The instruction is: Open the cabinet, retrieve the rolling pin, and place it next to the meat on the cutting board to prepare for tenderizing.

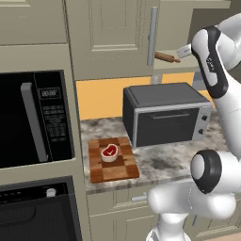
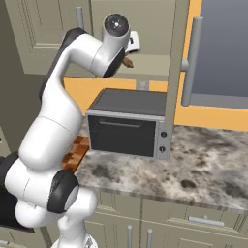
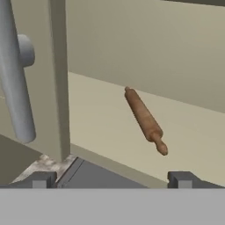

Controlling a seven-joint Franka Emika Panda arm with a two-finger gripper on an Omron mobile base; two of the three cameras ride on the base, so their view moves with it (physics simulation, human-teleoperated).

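While my arm reaches up toward the beige wall cabinet (image 1: 113,33) with recessed-panel doors, the hand view looks along the two-finger gripper (image 3: 112,179) onto the cabinet's bare shelf. Its two dark finger tips (image 3: 40,180) stand wide apart at the bottom of that view with nothing between them, so I read the jaws as released and empty.

On the shelf lies the small brown wooden rolling pin (image 3: 145,119) with a knobbed handle at each end. It rests flat, angled across the shelf, ahead of the gripper and well apart from both tips. From the left base view I can see one end of it (image 1: 167,58) poking out past the long vertical silver bar handle (image 1: 152,35), just beside the gripper. In the right base view a brown sliver by the wrist is probably the same pin, though the arm covers most of it.

One cabinet door stands swung open toward the camera in the right base view, edge-on, with its handle (image 2: 189,62) facing right.

Below, on the speckled grey stone counter (image 1: 164,160), a dark grey toaster oven (image 1: 165,113) sits against the orange wall. Just to its left lies the rectangular checkered wooden cutting board (image 1: 113,162), and the small raw red steak (image 1: 109,152) with a whitish fat rim rests on the board's far half.
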